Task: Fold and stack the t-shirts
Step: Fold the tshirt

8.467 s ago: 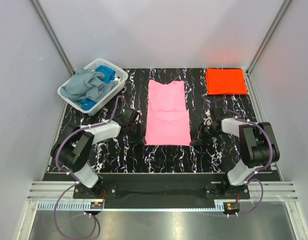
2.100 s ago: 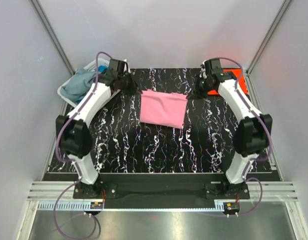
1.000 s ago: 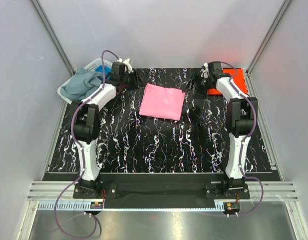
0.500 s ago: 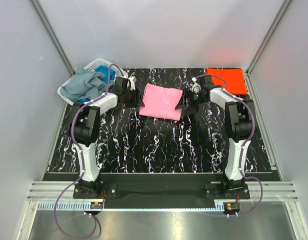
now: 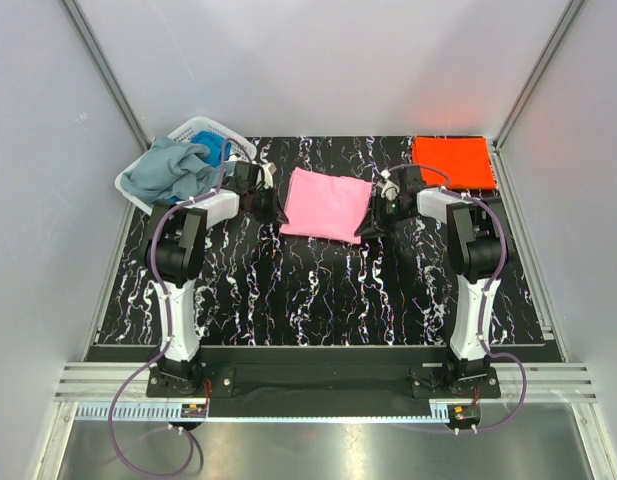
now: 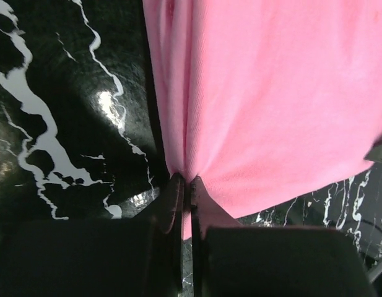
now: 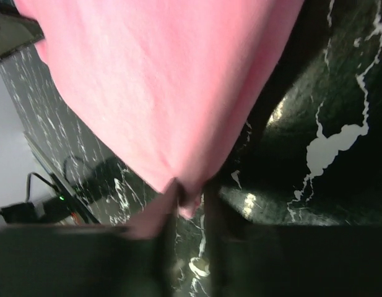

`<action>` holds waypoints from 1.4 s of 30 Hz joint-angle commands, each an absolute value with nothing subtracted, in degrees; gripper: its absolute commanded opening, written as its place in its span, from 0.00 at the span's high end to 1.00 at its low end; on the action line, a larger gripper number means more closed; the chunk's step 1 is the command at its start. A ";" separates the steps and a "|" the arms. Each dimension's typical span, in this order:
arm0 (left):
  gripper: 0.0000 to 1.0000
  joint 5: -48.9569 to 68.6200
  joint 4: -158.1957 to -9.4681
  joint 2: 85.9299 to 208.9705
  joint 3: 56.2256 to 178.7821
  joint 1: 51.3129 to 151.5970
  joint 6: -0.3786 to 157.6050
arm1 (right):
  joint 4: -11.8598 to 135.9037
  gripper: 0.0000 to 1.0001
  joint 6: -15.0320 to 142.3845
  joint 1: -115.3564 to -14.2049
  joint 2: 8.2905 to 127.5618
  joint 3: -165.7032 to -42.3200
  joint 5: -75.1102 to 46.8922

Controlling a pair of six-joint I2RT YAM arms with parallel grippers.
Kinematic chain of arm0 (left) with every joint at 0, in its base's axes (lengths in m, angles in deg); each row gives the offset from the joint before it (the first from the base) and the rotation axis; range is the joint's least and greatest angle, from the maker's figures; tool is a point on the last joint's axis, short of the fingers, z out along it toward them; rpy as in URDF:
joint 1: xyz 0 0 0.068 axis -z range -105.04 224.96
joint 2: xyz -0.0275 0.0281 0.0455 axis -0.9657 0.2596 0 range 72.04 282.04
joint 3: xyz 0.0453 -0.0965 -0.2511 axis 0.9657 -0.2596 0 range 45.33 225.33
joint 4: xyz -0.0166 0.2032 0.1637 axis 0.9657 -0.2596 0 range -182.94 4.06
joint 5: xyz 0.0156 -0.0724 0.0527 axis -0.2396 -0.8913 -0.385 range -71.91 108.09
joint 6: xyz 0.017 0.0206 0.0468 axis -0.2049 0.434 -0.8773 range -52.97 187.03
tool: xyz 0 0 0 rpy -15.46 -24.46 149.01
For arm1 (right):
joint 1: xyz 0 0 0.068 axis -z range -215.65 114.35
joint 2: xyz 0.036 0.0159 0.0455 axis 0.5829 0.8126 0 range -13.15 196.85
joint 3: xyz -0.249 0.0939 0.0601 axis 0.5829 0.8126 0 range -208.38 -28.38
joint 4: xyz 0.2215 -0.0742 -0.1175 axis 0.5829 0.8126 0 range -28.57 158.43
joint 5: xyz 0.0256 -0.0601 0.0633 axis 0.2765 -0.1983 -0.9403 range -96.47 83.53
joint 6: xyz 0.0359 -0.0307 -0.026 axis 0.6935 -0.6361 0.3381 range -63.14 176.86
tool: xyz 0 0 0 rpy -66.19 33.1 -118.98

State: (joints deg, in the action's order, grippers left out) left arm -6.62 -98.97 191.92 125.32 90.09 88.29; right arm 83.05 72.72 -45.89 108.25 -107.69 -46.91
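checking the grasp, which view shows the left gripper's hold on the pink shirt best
The left wrist view: the left gripper is shut on the edge of the pink shirt, cloth bunching there. Top external shows it small at the shirt's left edge; the right wrist view faces the opposite side.

Looks like a robotics lab test cell. Boxed in along the top and both sides of the frame by plain pale panel walls [image 5: 318, 60] on aluminium posts [image 5: 106, 75]. Floored mid-frame with a black marbled tabletop [image 5: 318, 300]. Edged at the bottom by a slotted metal rail [image 5: 93, 382] carrying two bolted arm bases [image 5: 178, 375].
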 commanded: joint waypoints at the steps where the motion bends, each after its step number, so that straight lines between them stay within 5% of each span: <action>1: 1.00 -10.72 -96.06 188.77 120.33 90.51 93.64 | 80.94 0.87 72.16 -46.29 105.68 -105.20 -48.22; 4: 1.00 -9.95 -97.70 184.99 116.11 91.21 98.22 | 83.22 1.00 72.59 -46.29 101.56 -101.95 -45.77; 7: 1.00 -6.61 -102.45 180.60 111.89 91.83 100.86 | 84.01 0.99 73.56 -46.29 96.72 -97.21 -44.88; 10: 0.76 -5.12 -104.12 176.55 110.11 91.83 101.31 | 84.89 0.79 74.00 -46.29 93.46 -94.21 -43.39; 11: 0.70 -4.59 -105.26 175.68 110.89 91.74 100.44 | 85.42 0.65 73.91 -46.20 92.93 -93.95 -42.95; 14: 0.56 -1.43 -110.79 176.28 118.00 91.57 93.95 | 87.70 0.43 73.04 -45.94 91.53 -94.55 -41.10; 17: 0.46 0.16 -114.14 180.22 126.79 91.48 86.91 | 87.79 0.37 72.25 -43.92 92.13 -96.92 -40.57; 26: 0.42 -0.89 -116.44 195.43 147.37 91.13 76.36 | 86.92 0.34 70.14 -41.89 102.05 -110.19 -46.89; 34: 0.46 -3.80 -113.36 200.63 150.45 91.13 71.95 | 89.99 0.31 66.36 -41.89 106.20 -112.93 -48.31; 42: 1.00 -2.03 -108.70 201.42 150.01 89.38 77.91 | 80.59 0.31 70.39 -43.03 102.78 -101.25 -52.52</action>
